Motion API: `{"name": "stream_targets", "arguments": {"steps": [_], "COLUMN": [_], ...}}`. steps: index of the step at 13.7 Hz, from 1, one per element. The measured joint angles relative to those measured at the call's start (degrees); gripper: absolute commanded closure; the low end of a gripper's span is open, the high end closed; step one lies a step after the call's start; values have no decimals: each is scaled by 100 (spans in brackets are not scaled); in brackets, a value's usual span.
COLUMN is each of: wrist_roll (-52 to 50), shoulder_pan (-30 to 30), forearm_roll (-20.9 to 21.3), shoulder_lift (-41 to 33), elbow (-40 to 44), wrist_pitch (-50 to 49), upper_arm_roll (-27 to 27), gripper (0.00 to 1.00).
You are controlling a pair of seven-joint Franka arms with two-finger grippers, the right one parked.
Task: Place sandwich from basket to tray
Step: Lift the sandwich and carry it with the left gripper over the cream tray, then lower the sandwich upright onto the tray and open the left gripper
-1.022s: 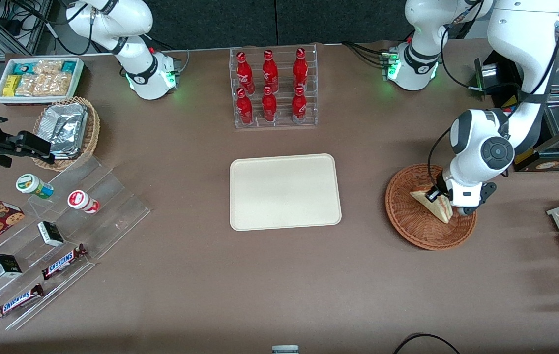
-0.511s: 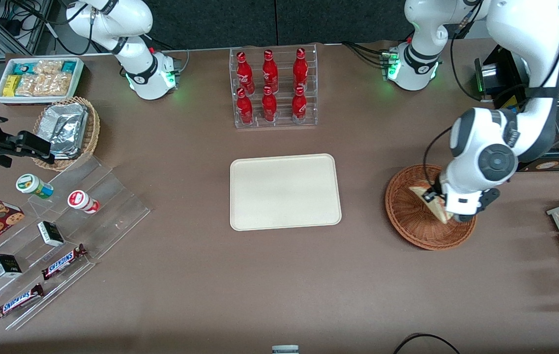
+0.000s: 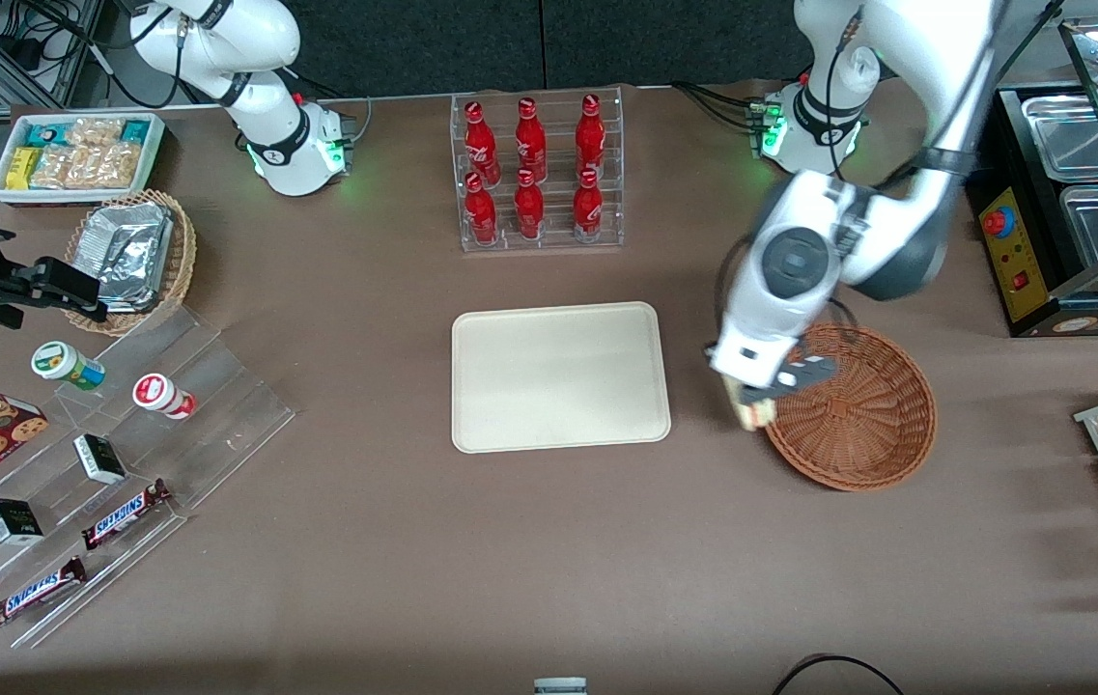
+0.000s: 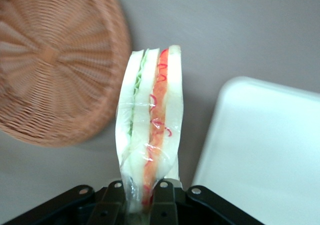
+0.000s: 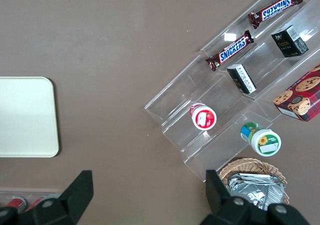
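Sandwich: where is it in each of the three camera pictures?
Front view: the sandwich hangs in the gripper, between the reddish-brown wicker basket and the cream tray, above the table.
Left wrist view: the sandwich is clamped in the gripper, cut edge facing the camera, between basket and tray.
Right wrist view: not in it.
Shared landmark: the tray.

The gripper (image 4: 142,197) pinches the narrow end of the sandwich (image 4: 150,130), a wrapped wedge seen edge-on with pale bread, green filling on one side and red along the other. The sandwich hangs above the brown table (image 4: 225,30), between the basket (image 4: 55,70) and the tray (image 4: 265,150). The woven basket's rim lies just beside the sandwich, and the cream tray's rounded corner is near it.
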Motion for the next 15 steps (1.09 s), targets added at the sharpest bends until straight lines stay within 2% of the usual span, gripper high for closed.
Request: {"name": "stream_targets", "arguments": {"steps": [5,11,15], "wrist_roll": [3,173,163], "shoulder_pan": [-1058,-1747,-2030], "forearm_roll": [-50,-46,123], "shoulder_lift": [937,2354,2763], "elbow": [1011,2536,2814], "wrist_pitch": [12,20,2], "upper_arm_roll": [0,13,35], "gripper": [100,100,100]}}
